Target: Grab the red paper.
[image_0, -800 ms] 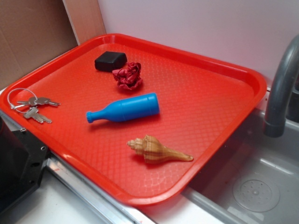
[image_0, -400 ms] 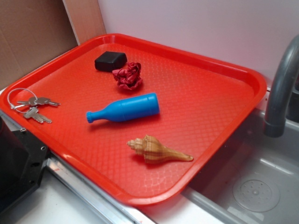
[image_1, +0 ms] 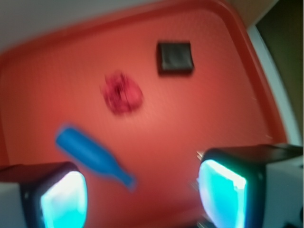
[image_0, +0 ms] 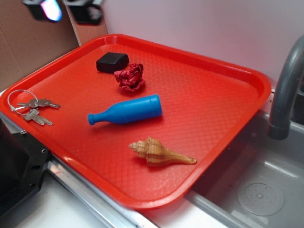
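The red paper (image_0: 130, 77), a small crumpled dark red ball, lies on the red tray (image_0: 213, 109) near its far left part, just right of a black block (image_0: 112, 61). In the wrist view the red paper (image_1: 122, 93) shows blurred, well ahead of the jaws. My gripper (image_0: 66, 9) hangs high at the top left edge of the exterior view, far above and left of the paper. My gripper (image_1: 142, 192) is open, its two pale blue pads wide apart with nothing between them.
A blue bottle (image_0: 126, 110) lies on its side mid-tray. A tan seashell (image_0: 160, 153) lies near the front rim. Keys on a ring (image_0: 29, 107) rest at the left rim. A grey faucet (image_0: 287, 90) and sink (image_0: 259, 194) are to the right.
My gripper has come into the exterior view at the top left; it was out of view in both earlier frames. Nothing on the tray has moved.
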Action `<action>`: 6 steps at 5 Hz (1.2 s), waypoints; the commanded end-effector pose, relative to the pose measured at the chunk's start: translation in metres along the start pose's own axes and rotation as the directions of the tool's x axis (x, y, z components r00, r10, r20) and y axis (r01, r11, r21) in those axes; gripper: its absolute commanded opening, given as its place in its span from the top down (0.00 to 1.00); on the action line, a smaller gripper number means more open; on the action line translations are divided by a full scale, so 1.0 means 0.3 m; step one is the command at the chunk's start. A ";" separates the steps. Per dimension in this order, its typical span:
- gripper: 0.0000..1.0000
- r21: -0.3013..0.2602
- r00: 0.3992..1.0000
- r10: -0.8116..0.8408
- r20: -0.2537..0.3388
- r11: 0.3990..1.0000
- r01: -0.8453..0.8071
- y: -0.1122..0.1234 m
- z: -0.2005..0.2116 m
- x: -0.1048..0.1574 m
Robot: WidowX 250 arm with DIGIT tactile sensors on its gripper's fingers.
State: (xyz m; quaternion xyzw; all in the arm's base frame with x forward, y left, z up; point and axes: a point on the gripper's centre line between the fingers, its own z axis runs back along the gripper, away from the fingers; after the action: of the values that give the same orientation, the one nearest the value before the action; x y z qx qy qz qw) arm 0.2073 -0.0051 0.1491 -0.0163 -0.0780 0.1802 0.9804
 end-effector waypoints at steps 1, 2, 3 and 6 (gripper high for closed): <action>0.00 -0.004 0.993 0.111 0.050 0.994 -0.111 -0.052 -0.155 0.111; 0.00 0.013 0.993 0.109 0.037 0.994 -0.110 -0.044 -0.222 0.147; 0.00 0.074 0.994 0.107 0.032 0.991 -0.109 -0.013 -0.284 0.167; 0.72 0.102 0.995 0.067 -0.071 0.993 -0.060 -0.020 -0.453 0.113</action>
State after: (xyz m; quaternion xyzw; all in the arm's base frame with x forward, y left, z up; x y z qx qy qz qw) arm 0.2626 -0.0003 0.0178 0.0256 -0.0287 0.2221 0.9743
